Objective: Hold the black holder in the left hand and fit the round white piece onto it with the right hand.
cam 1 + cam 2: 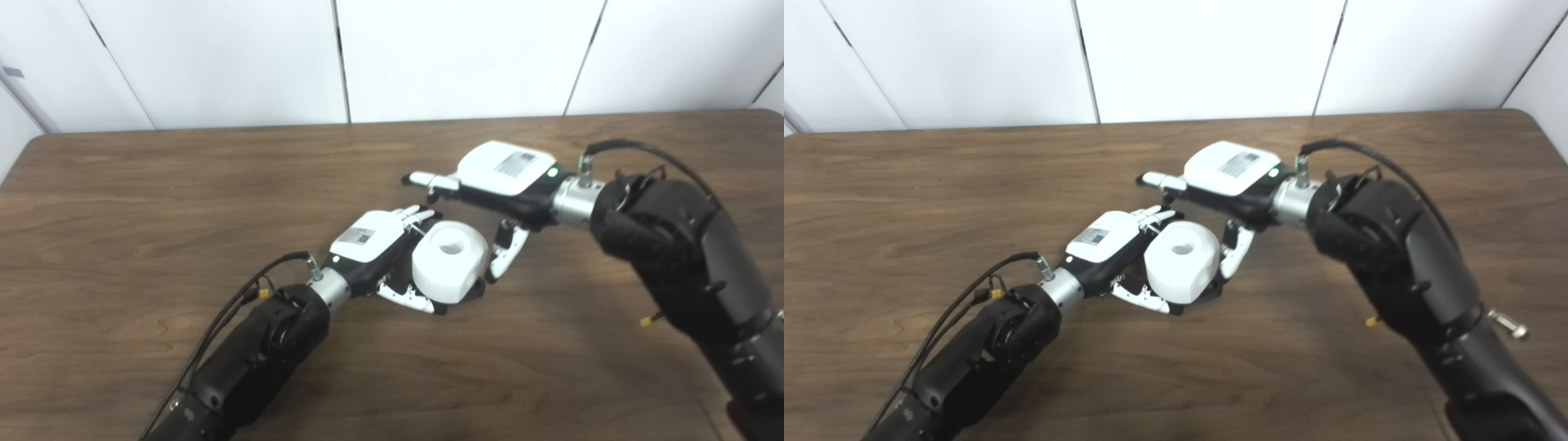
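The round white piece [450, 262], a thick ring with a hole in its top, sits at the table's middle on the black holder [476, 290]. Only a dark edge of the holder shows under the piece's lower right. My left hand [392, 257] is closed around the two, with fingers [416, 215] behind and the thumb in front. My right hand [490, 184] hovers just behind and right of the piece. Its fingers [429, 180] are stretched out flat, and its thumb hangs down close by the piece's right side. It holds nothing.
The brown wooden table [153, 202] runs to a white panelled wall at the back. Both forearms [680, 257] come in low over the table's front half. Nothing else lies on the table.
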